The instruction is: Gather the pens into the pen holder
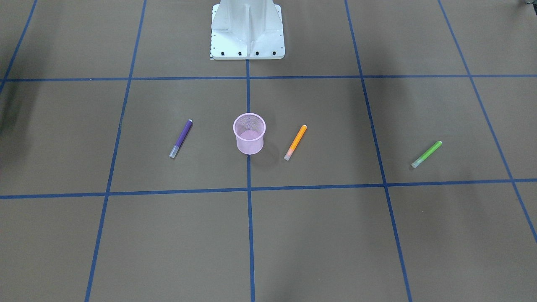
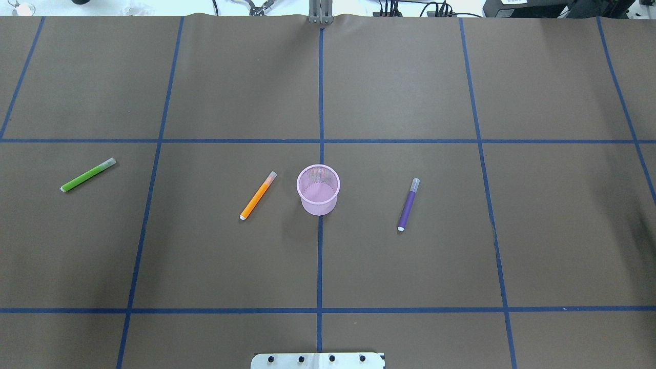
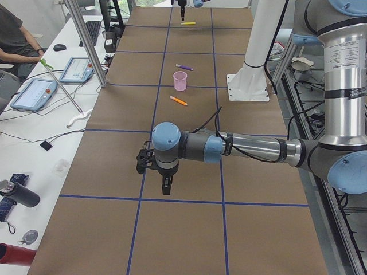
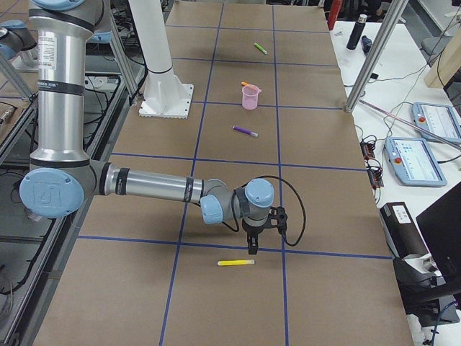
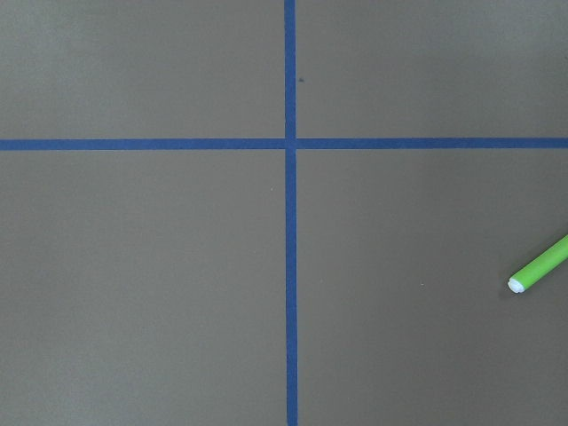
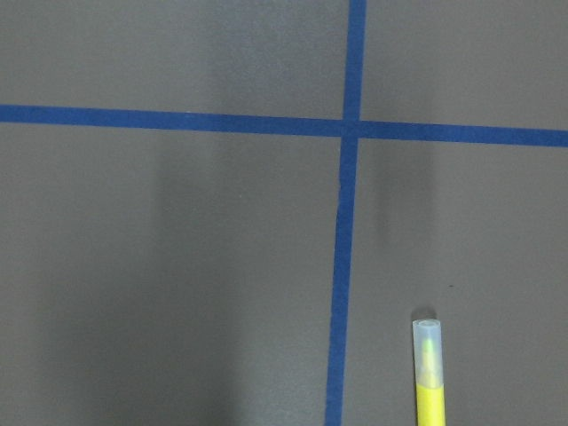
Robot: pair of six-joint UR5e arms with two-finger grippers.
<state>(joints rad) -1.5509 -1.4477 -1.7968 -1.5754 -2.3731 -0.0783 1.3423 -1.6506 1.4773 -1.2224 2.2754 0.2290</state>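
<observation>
The pink mesh pen holder (image 2: 318,189) stands upright at the table's middle, with nothing showing inside it. The orange pen (image 2: 258,196) lies just to its left and the purple pen (image 2: 408,204) to its right. The green pen (image 2: 88,175) lies far left; its end shows in the left wrist view (image 5: 539,266). The yellow pen (image 4: 236,262) lies far right and shows in the right wrist view (image 6: 429,373). My left gripper (image 3: 165,188) hangs over bare table. My right gripper (image 4: 251,249) hangs next to the yellow pen. I cannot tell whether either is open or shut.
The table (image 2: 461,256) is brown paper with a blue tape grid. The white robot base (image 1: 247,31) stands at the near edge. Metal frame posts (image 4: 367,61), tablets (image 4: 432,119) and a seated person (image 3: 14,40) are along the far side.
</observation>
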